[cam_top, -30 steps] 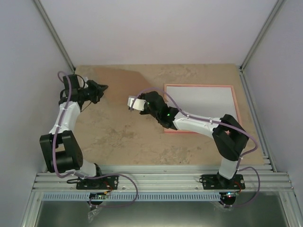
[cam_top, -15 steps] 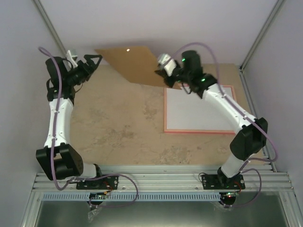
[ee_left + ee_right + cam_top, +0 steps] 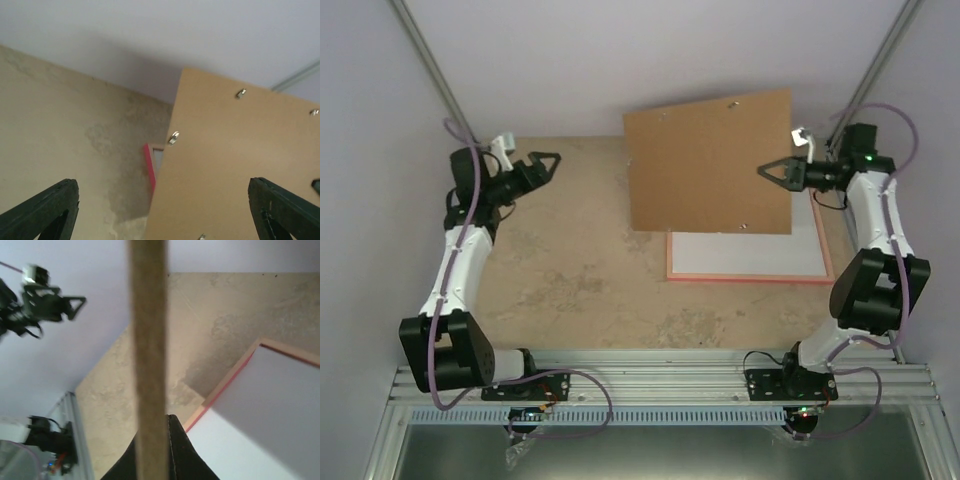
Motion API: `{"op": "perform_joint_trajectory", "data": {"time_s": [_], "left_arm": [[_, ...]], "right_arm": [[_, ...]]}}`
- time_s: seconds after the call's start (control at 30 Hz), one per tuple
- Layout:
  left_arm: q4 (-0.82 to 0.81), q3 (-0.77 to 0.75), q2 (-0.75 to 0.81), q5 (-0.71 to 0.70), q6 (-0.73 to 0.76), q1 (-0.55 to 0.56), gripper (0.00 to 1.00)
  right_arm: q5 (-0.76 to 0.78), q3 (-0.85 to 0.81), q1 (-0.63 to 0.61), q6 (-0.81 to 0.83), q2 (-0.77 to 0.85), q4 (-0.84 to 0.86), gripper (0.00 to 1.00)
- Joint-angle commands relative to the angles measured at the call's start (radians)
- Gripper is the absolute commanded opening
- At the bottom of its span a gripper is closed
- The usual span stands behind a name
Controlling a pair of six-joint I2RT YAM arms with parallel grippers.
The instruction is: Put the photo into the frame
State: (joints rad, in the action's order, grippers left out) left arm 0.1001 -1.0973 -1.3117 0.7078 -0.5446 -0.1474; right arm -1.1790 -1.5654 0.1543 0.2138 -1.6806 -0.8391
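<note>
Two arms flank the frame [image 3: 748, 279], which lies flat on the table [image 3: 570, 280] with a white sheet [image 3: 750, 252] inside it, seen from above. Just beyond the frame's far right corner, the right end effector [image 3: 765, 170] is clamped on the edge of a brown backing board [image 3: 710, 165], held tilted over the frame's far half. Well to the frame's left, the left end effector [image 3: 548, 165] stands wide open, holding nothing.

From the left wrist, the board lies beyond the spread fingers [image 3: 50, 210] and runs on past the right one; a pink corner of the frame [image 3: 149, 167] shows beside the board's lower left edge.

From the right wrist, the board [image 3: 148, 340] appears edge-on between closed fingers [image 3: 177, 450], just left of the frame [image 3: 225, 385].
</note>
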Motion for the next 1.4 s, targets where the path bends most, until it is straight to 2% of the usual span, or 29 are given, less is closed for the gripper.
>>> {"op": "perform_joint_trajectory", "data": {"time_s": [0.0, 0.17, 0.27, 0.4, 0.5, 0.63, 0.87, 1.07, 1.17, 1.37], "left_arm": [[-0.006, 0.039, -0.034, -0.032, 0.085, 0.093, 0.93], [0.014, 0.036, -0.12, -0.02, 0.108, 0.177, 0.89], [0.033, 0.009, -0.181, -0.034, 0.14, 0.249, 0.87], [0.094, -0.072, -0.309, -0.134, 0.168, 0.378, 0.84], [0.093, -0.129, -0.427, -0.208, 0.148, 0.456, 0.84], [0.107, -0.224, -0.578, -0.279, 0.195, 0.557, 0.84], [0.149, -0.407, -0.805, -0.396, 0.235, 0.666, 0.83], [0.207, -0.501, -0.915, -0.539, 0.264, 0.698, 0.81], [0.234, -0.522, -0.942, -0.62, 0.272, 0.7, 0.76], [0.284, -0.451, -0.901, -0.703, 0.291, 0.665, 0.64]], "right_arm": [[-0.279, -0.006, 0.135, 0.164, 0.019, -0.309, 0.01], [-0.212, -0.016, 0.281, 0.307, 0.005, -0.501, 0.01], [-0.133, 0.006, 0.343, 0.305, 0.01, -0.506, 0.0], [-0.17, -0.008, 0.439, 0.293, 0.01, -0.505, 0.01], [-0.193, -0.04, 0.48, 0.288, 0.017, -0.504, 0.0], [-0.192, -0.047, 0.524, 0.285, 0.032, -0.501, 0.01], [-0.159, -0.031, 0.54, 0.281, 0.068, -0.497, 0.01], [-0.153, -0.005, 0.542, 0.259, 0.078, -0.475, 0.0], [-0.153, 0.014, 0.542, 0.258, 0.077, -0.469, 0.01], [-0.152, 0.05, 0.528, 0.268, 0.065, -0.469, 0.01]]}}
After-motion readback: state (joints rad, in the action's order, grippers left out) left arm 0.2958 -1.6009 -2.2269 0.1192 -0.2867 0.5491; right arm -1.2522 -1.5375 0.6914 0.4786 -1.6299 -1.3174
